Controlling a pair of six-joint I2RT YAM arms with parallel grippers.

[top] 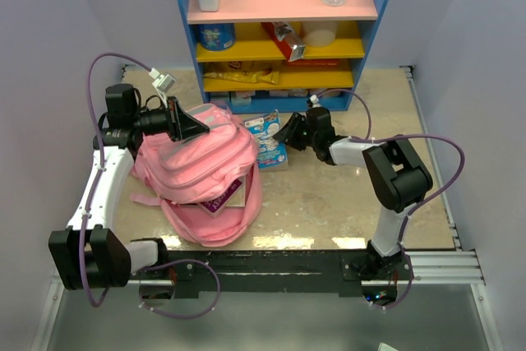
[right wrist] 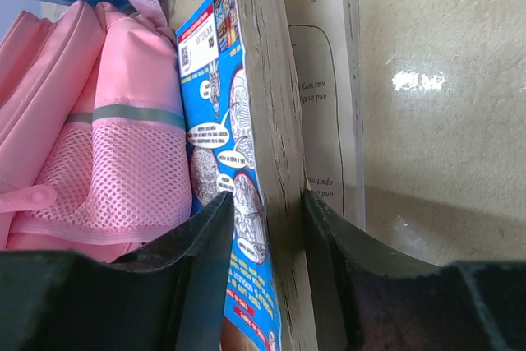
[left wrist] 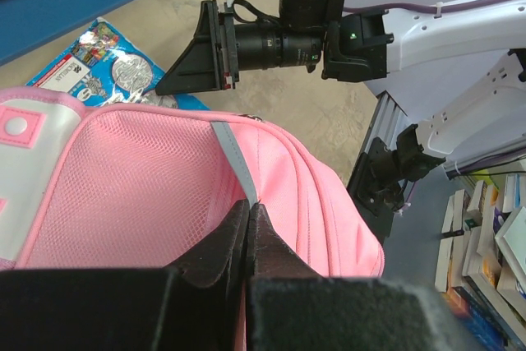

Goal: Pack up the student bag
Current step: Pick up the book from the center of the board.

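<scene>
The pink student bag [top: 201, 172] lies at the table's left middle, with a purple book [top: 222, 198] sticking out of its near opening. My left gripper [top: 194, 127] is at the bag's far top, shut on the grey zip strip [left wrist: 233, 156], with pink mesh beside it in the left wrist view [left wrist: 249, 205]. My right gripper [top: 288, 131] is just right of the bag. Its jaws are closing around a thick book with a blue comic cover [right wrist: 265, 104], which stands on edge against the bag's mesh pocket [right wrist: 123, 174]. The book also shows in the top view [top: 268, 142].
A blue shelf unit [top: 283, 6] with pink and yellow boards stands at the back, holding bottles, a tub and packets. A white printed page [right wrist: 329, 80] lies behind the thick book. The table ends at a rail [top: 329, 262] in front.
</scene>
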